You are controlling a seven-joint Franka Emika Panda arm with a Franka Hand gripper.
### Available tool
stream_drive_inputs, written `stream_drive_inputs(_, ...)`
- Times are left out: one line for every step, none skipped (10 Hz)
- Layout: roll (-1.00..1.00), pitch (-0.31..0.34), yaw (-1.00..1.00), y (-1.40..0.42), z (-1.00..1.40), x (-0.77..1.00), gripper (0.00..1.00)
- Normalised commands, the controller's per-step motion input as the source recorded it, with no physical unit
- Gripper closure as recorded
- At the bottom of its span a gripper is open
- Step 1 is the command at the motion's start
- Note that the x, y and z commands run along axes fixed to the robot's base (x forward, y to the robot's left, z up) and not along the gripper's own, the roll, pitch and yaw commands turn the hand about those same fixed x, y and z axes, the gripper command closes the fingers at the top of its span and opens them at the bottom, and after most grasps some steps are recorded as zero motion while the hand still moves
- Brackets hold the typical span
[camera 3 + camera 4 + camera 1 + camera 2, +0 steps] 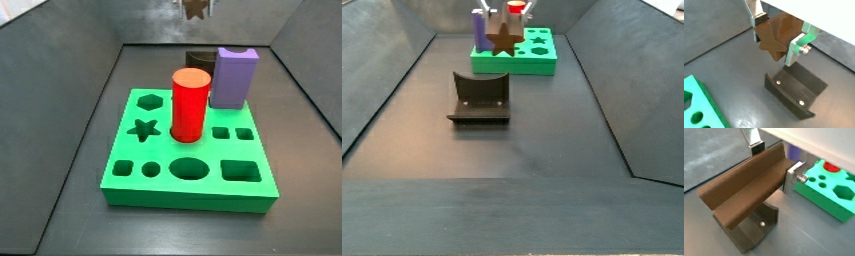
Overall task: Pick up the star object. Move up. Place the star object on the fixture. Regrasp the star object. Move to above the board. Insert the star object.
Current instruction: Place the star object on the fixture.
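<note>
Above the fixture [795,94], the star object [777,36] is held aloft; the gripper [779,36] fingers [798,48] are clamped on it.

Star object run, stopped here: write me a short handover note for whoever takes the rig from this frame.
Gripper: shut on the star object, held off the floor above the fixture.
Fixture: on the floor, nothing on it.
Board: star hole free; red cylinder and purple block stand in it.
Done: pick-up, lift.
Left: place on fixture, regrasp, move above board, insert.
</note>
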Motion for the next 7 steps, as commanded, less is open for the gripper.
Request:
stream_drive_inputs(-1.0, 0.029, 0.03, 0.39, 0.24, 0.78, 1.0)
stream_drive_inputs(-1.0, 0.047, 0.01, 0.26, 0.13, 0.65, 1.0)
stream_drive_inputs(-1.0, 0.051, 0.01, 0.18, 0.07, 0.6, 1.0)
stream_drive_inputs(-1.0, 0.071, 0.0, 0.09, 0.01, 0.49, 1.0)
stream_drive_inputs(-1.0, 0.08, -0.01, 0.07, 0.01, 0.44, 1.0)
stream_drive_inputs(-1.0, 0.096, -0.03, 0.06, -0.01, 0.35, 1.0)
stream_drive_inputs(-1.0, 0.103, -0.04, 0.06, -0.01, 0.27, 1.0)
